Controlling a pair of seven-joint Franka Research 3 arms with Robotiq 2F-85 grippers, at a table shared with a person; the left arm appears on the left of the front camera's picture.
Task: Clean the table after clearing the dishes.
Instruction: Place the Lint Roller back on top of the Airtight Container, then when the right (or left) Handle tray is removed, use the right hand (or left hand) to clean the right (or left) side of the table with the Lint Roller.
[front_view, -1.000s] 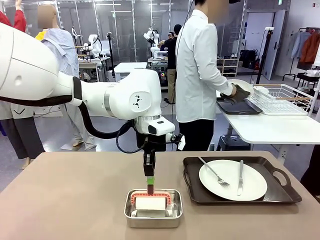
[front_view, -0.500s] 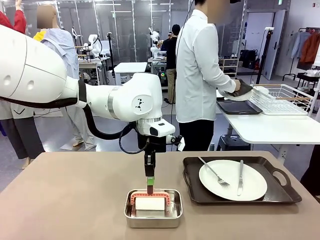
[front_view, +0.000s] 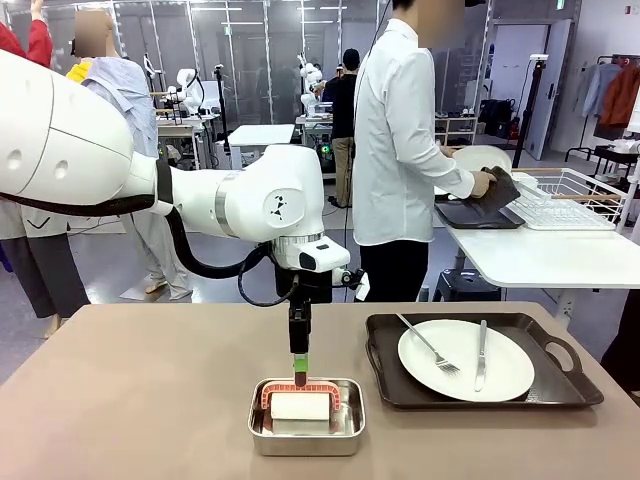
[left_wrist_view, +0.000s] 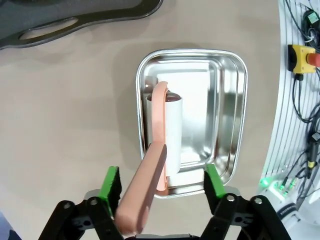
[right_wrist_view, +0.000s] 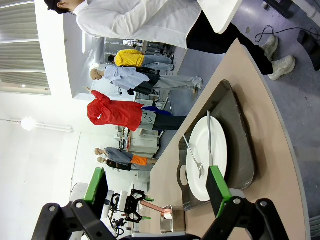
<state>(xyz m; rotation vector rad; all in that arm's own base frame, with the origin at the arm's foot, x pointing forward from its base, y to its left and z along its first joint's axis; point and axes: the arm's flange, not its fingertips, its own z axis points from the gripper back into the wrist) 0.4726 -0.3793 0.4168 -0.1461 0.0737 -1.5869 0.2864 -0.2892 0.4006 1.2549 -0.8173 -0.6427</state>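
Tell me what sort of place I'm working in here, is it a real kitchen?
Probably a robotics lab staged as a dining area, not a kitchen: a yellow emergency-stop box with loose cables sits by the table, and a person handles a plate at a white table with a wire rack.

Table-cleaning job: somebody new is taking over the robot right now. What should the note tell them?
Left gripper: open, right above the pink handle of the white scrubber in the steel tin, not gripping.
Right gripper: open, empty, away from the dishes.
Dishes: one plate with fork and knife on its tray on the table; the person handles another plate at the white table behind.
Done: one set is off the table.
Left: clear that tray, grip the scrubber, wipe the table.
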